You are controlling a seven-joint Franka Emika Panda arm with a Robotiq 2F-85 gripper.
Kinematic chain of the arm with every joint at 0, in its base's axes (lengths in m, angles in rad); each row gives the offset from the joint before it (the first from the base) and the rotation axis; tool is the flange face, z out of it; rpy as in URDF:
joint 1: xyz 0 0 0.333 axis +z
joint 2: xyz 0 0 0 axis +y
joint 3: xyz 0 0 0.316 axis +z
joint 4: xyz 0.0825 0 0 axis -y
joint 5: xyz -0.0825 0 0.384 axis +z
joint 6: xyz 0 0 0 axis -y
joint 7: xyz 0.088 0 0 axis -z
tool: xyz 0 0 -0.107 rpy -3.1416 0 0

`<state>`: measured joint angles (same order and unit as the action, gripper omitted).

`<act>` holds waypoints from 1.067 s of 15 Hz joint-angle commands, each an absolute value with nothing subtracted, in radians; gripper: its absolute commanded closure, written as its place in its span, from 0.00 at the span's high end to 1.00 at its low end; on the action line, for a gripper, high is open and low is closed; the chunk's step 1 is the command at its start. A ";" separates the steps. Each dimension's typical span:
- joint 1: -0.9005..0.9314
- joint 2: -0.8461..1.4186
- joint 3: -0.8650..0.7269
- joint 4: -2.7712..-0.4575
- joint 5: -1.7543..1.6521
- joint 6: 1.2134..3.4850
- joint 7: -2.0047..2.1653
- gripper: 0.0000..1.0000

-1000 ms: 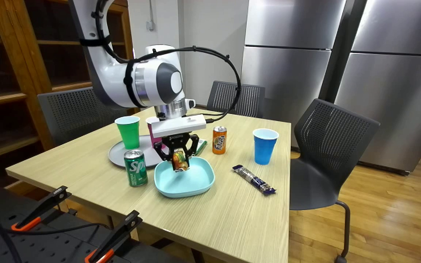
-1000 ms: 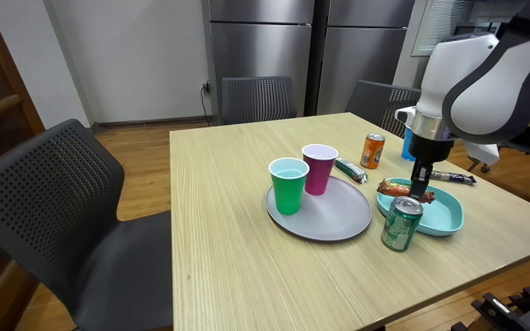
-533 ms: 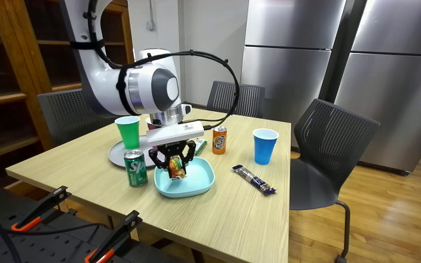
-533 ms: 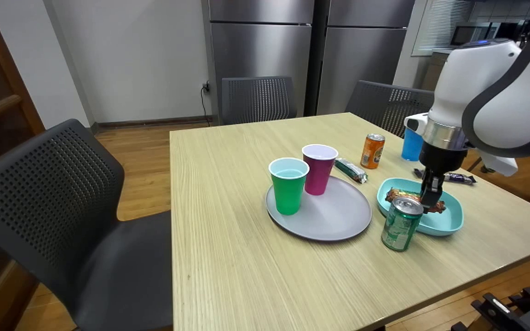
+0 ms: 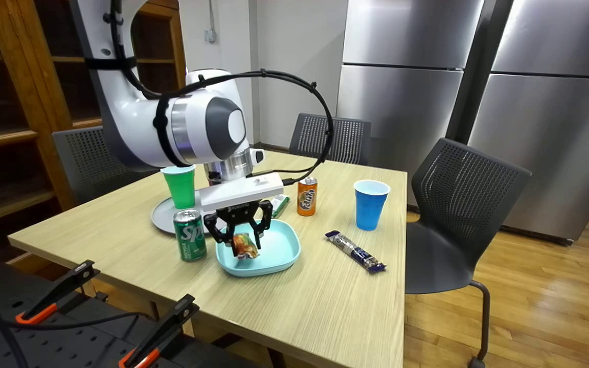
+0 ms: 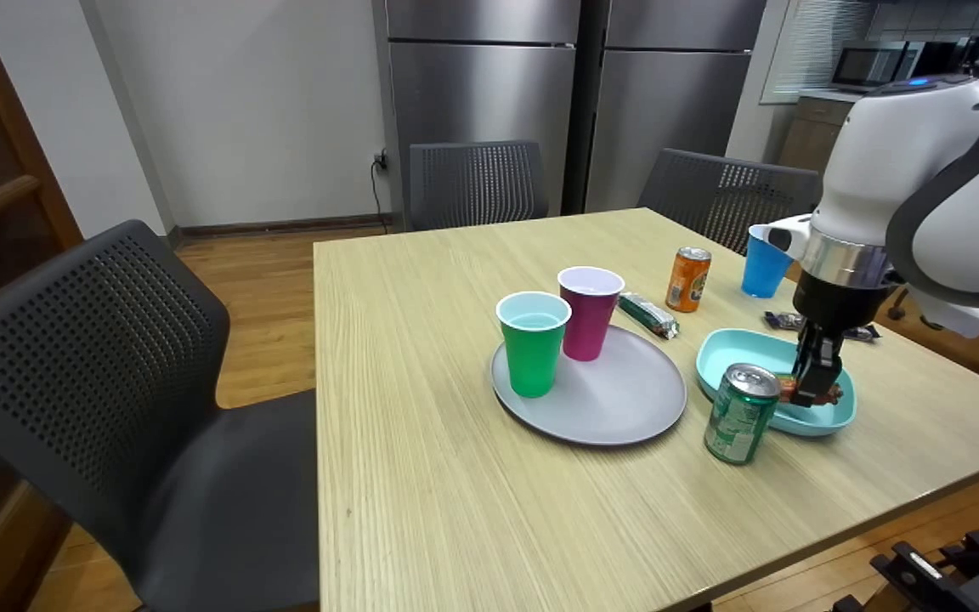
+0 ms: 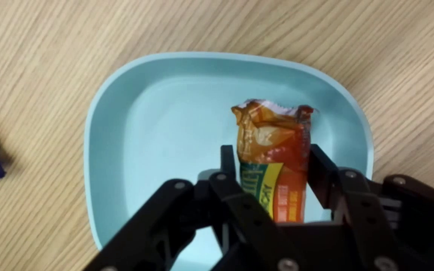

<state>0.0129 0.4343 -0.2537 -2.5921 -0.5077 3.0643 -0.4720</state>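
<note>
The orange-wrapped bar [image 7: 275, 137] lies inside the turquoise dish [image 7: 171, 128], toward three o'clock from its middle in the wrist view. Whether its whole length touches the bottom, one cannot tell. The gripper [image 7: 269, 160] is spread around it: one of the fingers [image 7: 227, 160] leaves a narrow gap to the wrapper, and the opposite one stands close at its side.

The dish rests on a table [image 5: 325, 306] of pale wood with fine stripes. Seen from the dish in an exterior view, two steel refrigerators [image 5: 402, 107] stand toward one o'clock, and a brown wooden cabinet [image 5: 44, 71] rises at ten. Dark chairs [image 5: 468, 189] with perforated backs are placed around the table, on a shiny wooden floor [image 5: 540, 286].

In the same view, the blue cup [image 5: 370, 209] is at two o'clock from the dish and the blue-wrapped bar [image 5: 353, 250] lies at three; the Fanta can [image 5: 307, 197] stands between one and two, and the green-wrapped bar [image 5: 280, 205] lies nearer, at one. At ten, a grey plate [image 5: 164, 219] carries a green cup [image 5: 180, 190] and a magenta cup [image 6: 587, 323], the latter mostly hidden there by the robot arm [image 5: 146, 122]. The Sprite can [image 6: 743, 416], upright just beside the dish, covers a part of its rim in an exterior view.
</note>
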 commanded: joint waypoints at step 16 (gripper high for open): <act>0.097 0.227 -0.397 -2.657 -0.494 3.003 -0.376 1.00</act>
